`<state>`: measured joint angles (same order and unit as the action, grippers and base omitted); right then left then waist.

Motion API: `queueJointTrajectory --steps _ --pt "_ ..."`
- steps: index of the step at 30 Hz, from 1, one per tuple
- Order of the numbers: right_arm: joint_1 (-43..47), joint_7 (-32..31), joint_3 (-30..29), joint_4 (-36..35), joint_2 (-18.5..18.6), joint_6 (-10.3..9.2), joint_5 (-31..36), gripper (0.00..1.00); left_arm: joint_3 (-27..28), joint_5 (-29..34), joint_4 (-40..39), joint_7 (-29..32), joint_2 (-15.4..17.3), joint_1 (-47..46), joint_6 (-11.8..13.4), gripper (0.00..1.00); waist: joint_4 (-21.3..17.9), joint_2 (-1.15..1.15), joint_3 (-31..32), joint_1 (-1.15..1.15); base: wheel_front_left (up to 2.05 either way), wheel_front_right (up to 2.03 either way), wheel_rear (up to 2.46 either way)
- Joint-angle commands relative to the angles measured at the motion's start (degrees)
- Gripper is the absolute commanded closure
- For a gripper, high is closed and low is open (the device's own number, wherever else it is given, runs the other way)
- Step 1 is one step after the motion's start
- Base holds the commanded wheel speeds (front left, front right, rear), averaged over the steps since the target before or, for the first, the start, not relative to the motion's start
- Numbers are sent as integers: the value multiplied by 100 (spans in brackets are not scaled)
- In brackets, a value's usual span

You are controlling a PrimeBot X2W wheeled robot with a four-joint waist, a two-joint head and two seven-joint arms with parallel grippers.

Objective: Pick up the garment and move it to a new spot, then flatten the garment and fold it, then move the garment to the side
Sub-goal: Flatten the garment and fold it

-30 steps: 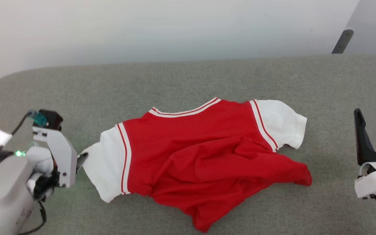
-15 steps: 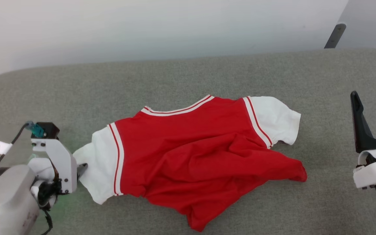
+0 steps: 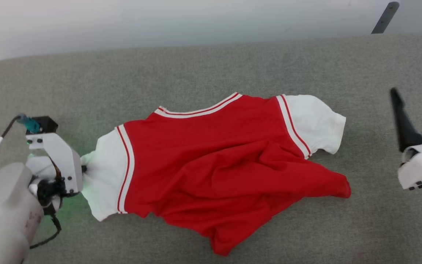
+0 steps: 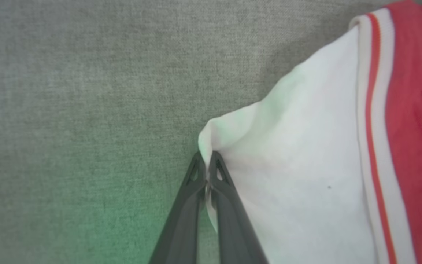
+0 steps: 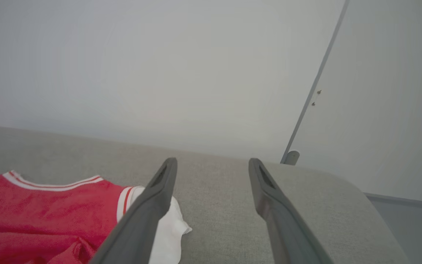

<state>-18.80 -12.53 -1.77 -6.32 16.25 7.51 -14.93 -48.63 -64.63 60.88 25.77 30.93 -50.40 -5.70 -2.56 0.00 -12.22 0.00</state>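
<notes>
The garment lies rumpled on the grey padded surface, plain red side up, its print hidden. White sleeves stick out at both ends, and the red hem is bunched toward the front. My left gripper sits at the garment's left end, shut on the edge of the white sleeve. The left wrist view shows both dark fingers pinching that cloth, the left gripper pressed together at its tips. At the far right my right gripper hovers open and empty, well clear of the other sleeve. The right gripper frames the garment at lower left.
The grey fabric surface stretches wide behind and in front of the garment, with rounded corners. A pale wall runs along its far edge, and a dark metal bracket stands at the back right.
The head camera has tilted, shifting the whole picture. My left gripper has closed in on the left sleeve's edge and pinched it, drawing the cloth to a point. The right gripper stays open.
</notes>
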Motion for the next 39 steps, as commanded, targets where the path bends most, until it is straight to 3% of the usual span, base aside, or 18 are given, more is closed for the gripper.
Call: queueJointTrajectory --steps 1,8,14,20,26,27,28,33,39 --pt "-58 -83 84 66 58 -4 -67 0 -70 5 91 43 -96 128 -22 100 30 0 -59 0 0 0 0" --pt "-862 -1257 781 1065 676 -4 -798 0 -146 76 156 -65 -232 -142 -108 100 183 0 -275 0 0 0 0" --pt "-1644 -1979 1242 2174 921 -4 -1336 0 -213 125 158 -134 -368 -386 -150 100 380 0 -499 0 0 0 0" --pt "-2256 -2386 1628 3213 968 -4 -1869 0 -279 125 144 -213 -481 -534 -151 100 541 0 -708 0 0 0 0" --pt "-2601 -2583 2039 4214 755 0 -2276 0 -355 64 106 -229 -555 -602 -153 100 648 0 -861 0 0 0 0" --pt "-2597 -2662 2142 4365 692 0 -2351 13 -370 53 100 -217 -559 -606 -154 100 661 0 -874 0 0 0 0" --pt "-2595 -2702 2236 4470 647 1 -2436 100 -384 48 95 -215 -559 -613 -153 100 673 0 -884 0 0 0 0" --pt "-2825 -2671 2482 4842 723 0 -2705 100 -446 -6 94 -211 -508 -650 -151 100 712 0 -878 0 0 0 0" --pt "-3245 -2516 2649 4666 979 0 -3084 100 -502 64 -72 -139 -346 -1165 -157 100 700 0 -580 0 0 0 0"
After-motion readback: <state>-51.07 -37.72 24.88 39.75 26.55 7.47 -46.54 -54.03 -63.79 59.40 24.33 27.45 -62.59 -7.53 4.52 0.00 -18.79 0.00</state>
